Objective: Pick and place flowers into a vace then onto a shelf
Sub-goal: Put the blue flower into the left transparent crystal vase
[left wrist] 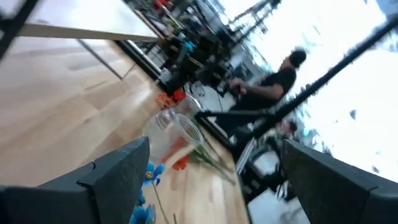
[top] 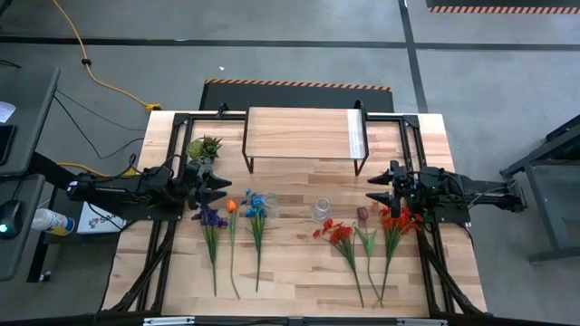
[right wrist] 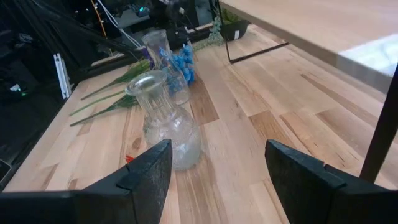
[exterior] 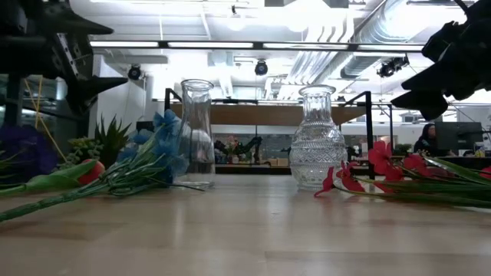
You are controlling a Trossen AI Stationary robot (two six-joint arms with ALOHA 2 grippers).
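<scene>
open left end effector (top: 220,192) hovers; long-stemmed blue artificial flowers (top: 255,206) lie at its 4 o'clock, stems running toward 6 (right end effector (top: 373,191) open, farther)

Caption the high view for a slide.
Both open grippers, left and right, hover above flowers flanking a glass vase before the shelf.

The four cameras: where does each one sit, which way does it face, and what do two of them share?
High view: overhead, straight down on the table; both arms, shelf.
Low view: table height, level toward the room; two glass vases, both arms above.
Left wrist view: on the left arm, facing across the table; left gripper, jaws open.
Right wrist view: on the right arm; right gripper, jaws open.
Shared: the ribbed vase also stands in the low view.
</scene>
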